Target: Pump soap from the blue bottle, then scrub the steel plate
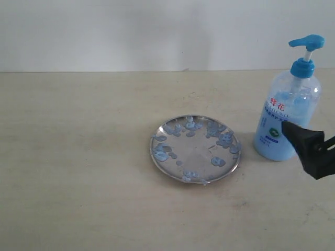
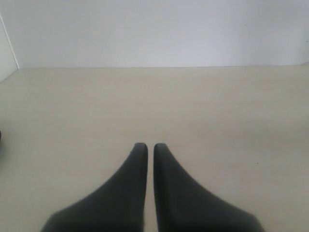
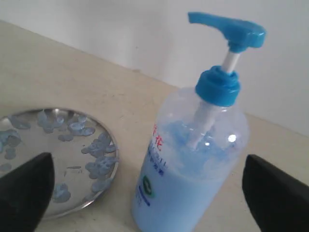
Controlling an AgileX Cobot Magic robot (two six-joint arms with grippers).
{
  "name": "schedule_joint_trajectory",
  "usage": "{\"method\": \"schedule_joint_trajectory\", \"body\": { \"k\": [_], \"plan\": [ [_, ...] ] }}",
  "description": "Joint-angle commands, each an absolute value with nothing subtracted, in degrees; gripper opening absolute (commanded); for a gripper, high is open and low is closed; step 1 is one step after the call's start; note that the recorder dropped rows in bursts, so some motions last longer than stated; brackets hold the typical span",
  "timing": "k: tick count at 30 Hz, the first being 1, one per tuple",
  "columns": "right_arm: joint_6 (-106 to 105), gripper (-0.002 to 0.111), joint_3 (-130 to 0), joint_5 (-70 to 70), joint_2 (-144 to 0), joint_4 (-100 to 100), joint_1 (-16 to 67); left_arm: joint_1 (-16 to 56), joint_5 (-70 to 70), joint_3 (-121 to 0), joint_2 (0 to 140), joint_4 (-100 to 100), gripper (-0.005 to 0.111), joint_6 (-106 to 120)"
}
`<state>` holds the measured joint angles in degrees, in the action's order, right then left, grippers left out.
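Because the right gripper (image 3: pixel 145 191), jaws spread wide, faces the blue bottle (image 1: pixel 286 112) standing just beside the soap-speckled steel plate (image 1: pixel 196 149), an off-centre squeeze could tip the tall bottle; the left gripper (image 2: pixel 146 147) is pressed nearly together.

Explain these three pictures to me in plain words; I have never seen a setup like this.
This is a robot with two arms, each ending in a black gripper. One picture comes from a camera off the arms; the other two come from cameras on the wrists.

On the beige table lies a round steel plate dotted with blobs of pale blue soap. Beside it stands a clear blue bottle with a bright blue pump.

The right gripper is open, its fingers still short of the bottle, not touching it. The left gripper is shut and sees only bare table. Nothing is held.
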<state>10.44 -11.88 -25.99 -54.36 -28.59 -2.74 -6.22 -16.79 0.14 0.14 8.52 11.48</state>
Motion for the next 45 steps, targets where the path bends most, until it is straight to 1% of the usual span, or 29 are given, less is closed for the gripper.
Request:
{"method": "schedule_joint_trajectory", "body": {
  "k": [1, 3, 6, 16, 25, 32, 33, 35, 42, 43, 45],
  "plan": [
    [5.55, 0.099, -12.14, -36.86, -63.96, -27.86, -2.72, -6.33, -16.28, 0.0, 0.0, 8.35, 0.004, 11.62],
    [-1.57, 0.099, -12.86, -38.91, -69.33, -18.15, -2.72, -6.33, -16.28, 0.0, 0.0, 8.35, 0.004, 11.62],
    [-6.15, 0.099, -15.4, -40.46, -74.99, -10.21, -2.72, -6.33, -16.28, 0.0, 0.0, 8.35, 0.004, 11.62],
    [-10.98, 0.099, -25.77, -43.53, -90.25, -10.21, -2.84, -6.33, -16.28, 0.0, 0.0, 8.35, 0.004, 11.62],
    [-11.07, 0.099, -34.97, -43.66, -102.81, -9.5, -2.84, -6.33, -16.28, 0.0, 0.0, 8.35, 0.004, 11.62],
    [-11.07, 0.097, -36.68, -43.41, -108.63, -9.5, -2.84, -6.33, -16.28, 0.0, 0.0, 8.35, 0.004, 11.62],
    [-11.07, 0.094, -36.68, -43.29, -108.86, -9.5, -2.84, -6.33, -16.28, 0.0, 0.0, 8.35, 0.004, 11.62],
    [-11.07, 0.081, -36.68, -43.69, -109.43, -9.23, -2.84, -6.33, -16.28, 0.0, 0.0, 8.35, 0.004, 11.62],
    [-10.91, 0.004, -36.68, -46.01, -109.43, -7.92, -2.84, -6.33, -16.28, 0.0, 0.0, 8.35, 0.004, 11.62],
    [-10.57, 0.0, -36.68, -45.75, -109.43, -7.92, -2.84, -6.33, -16.28, 0.0, 0.0, 8.35, 0.004, 11.62],
    [-10.45, 0.0, -36.68, -45.59, -109.43, -7.92, -2.84, -6.33, -16.28, 0.0, 0.0, 8.35, 0.004, 11.62]
  ]
}}
